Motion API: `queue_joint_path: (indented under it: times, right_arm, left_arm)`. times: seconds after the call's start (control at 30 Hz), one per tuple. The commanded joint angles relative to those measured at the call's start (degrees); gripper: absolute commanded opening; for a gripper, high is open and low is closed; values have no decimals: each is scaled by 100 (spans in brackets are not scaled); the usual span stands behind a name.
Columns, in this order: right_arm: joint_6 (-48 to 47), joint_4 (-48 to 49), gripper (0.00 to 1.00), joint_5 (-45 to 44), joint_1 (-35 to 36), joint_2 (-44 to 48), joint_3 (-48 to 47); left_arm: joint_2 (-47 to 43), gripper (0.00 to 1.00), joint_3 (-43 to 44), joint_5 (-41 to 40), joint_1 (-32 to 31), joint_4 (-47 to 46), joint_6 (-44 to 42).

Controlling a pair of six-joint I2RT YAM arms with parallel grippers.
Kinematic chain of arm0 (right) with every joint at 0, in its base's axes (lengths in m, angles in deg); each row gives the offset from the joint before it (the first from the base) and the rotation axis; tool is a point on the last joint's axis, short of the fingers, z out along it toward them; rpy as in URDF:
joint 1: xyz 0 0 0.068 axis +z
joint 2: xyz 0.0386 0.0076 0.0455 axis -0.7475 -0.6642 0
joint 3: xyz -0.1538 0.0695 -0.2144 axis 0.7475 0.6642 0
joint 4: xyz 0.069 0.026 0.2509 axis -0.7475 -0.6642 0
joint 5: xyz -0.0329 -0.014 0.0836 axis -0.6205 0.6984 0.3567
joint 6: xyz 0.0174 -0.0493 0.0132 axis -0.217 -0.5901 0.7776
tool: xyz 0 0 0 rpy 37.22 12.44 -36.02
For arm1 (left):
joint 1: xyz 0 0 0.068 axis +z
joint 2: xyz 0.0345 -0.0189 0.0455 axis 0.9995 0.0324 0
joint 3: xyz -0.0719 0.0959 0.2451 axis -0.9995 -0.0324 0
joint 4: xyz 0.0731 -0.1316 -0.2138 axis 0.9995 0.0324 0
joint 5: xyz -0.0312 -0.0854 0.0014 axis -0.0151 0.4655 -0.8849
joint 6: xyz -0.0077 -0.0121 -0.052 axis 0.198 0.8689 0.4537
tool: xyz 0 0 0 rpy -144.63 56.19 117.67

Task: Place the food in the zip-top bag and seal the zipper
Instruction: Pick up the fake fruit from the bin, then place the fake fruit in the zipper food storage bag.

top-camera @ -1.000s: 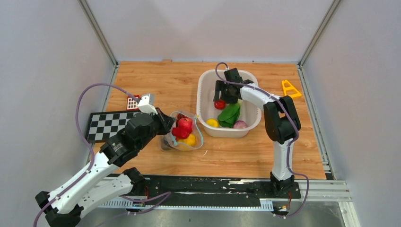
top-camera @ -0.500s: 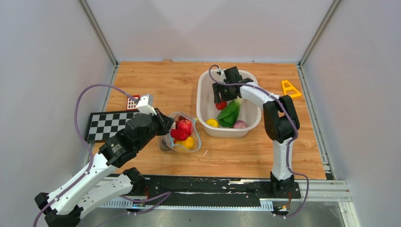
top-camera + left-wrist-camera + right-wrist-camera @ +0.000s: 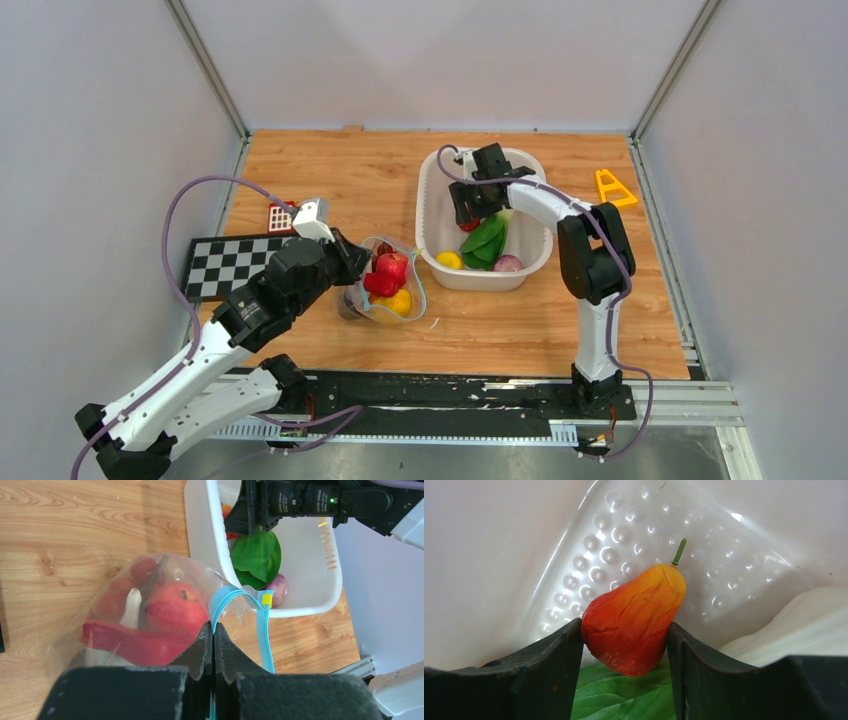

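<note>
The clear zip-top bag (image 3: 392,290) lies open left of the white basket (image 3: 428,200). It holds a red apple (image 3: 392,264), a yellow-orange fruit (image 3: 401,299) and red grapes (image 3: 142,568). My left gripper (image 3: 213,630) is shut on the bag's teal zipper (image 3: 264,632) edge. My right gripper (image 3: 624,630) is inside the basket, shut on a red-orange pear-shaped fruit (image 3: 634,617), which shows only as a red sliver in the top view (image 3: 468,226). A yellow lemon (image 3: 449,260) and a purple piece (image 3: 508,264) lie in the basket.
A green leaf (image 3: 485,240) lies in the basket under the right gripper. A checkerboard (image 3: 225,265) and a small red grid tile (image 3: 280,216) lie at the left. A yellow triangle piece (image 3: 612,187) sits at the back right. Walls enclose the table.
My right gripper has shifted slightly left over the red-orange fruit, which is now mostly hidden beneath it in the top view. The left arm and the bag have hardly moved.
</note>
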State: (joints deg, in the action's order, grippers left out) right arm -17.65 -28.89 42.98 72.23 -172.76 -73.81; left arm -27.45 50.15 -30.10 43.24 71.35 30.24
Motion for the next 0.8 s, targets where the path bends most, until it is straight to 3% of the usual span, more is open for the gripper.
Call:
queue_joint_path:
  times: [0.0,0.27,0.77]
  right_arm:
    - [105,443,36,171,14,750,219]
    - [749,1511,29,803,5,1956,1158]
    - [2007,3379,29,2480,-6,3825,3167]
  left_arm:
    - [20,2,74,-15,-7,-296,1]
    - [75,2,84,-6,-2,-339,8]
    - [241,2,90,112,-5,-482,-41]
